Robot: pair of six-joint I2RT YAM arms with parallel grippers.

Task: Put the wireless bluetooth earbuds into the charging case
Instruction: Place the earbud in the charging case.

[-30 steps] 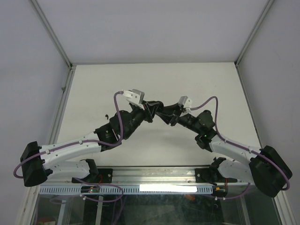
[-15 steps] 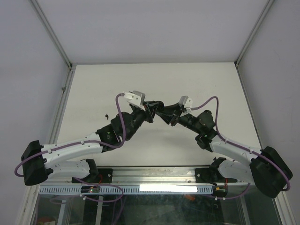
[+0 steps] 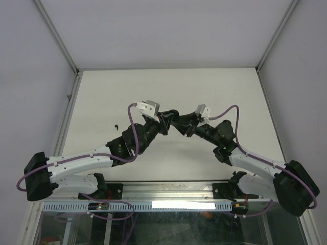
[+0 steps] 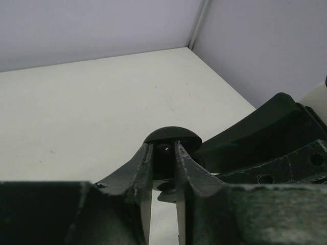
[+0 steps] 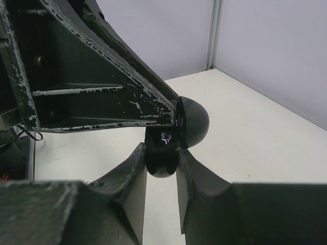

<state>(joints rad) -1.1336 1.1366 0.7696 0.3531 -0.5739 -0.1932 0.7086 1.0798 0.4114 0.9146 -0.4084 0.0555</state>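
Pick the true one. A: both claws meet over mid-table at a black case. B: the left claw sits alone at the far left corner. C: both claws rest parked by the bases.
A: in the top view the left claw and right claw are tip to tip over the table, and the right wrist view shows its fingers closed on the black case.

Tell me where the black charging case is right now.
Mid-table in the top view, where the two arms meet: the glossy black rounded charging case sits between the fingers of the right gripper, with the left gripper setting an earbud into it.
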